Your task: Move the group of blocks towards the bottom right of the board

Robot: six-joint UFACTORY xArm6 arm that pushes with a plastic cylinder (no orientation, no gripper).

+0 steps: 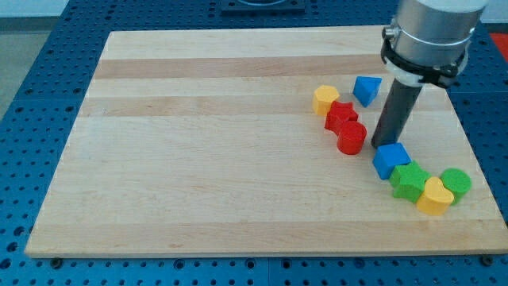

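My tip (382, 145) sits just right of the red cylinder (351, 137) and touches the far edge of the blue cube (390, 160). There is no pincer, only a dark rod. The blocks run in a line from the yellow one (325, 99) toward the near right of the wooden tabletop (198, 159). They look smooth, like plastic.

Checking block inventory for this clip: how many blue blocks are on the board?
2. One blue block sits at the cluster's top, right of the yellow block; the other blue block lies just below my tip. None seem hidden.
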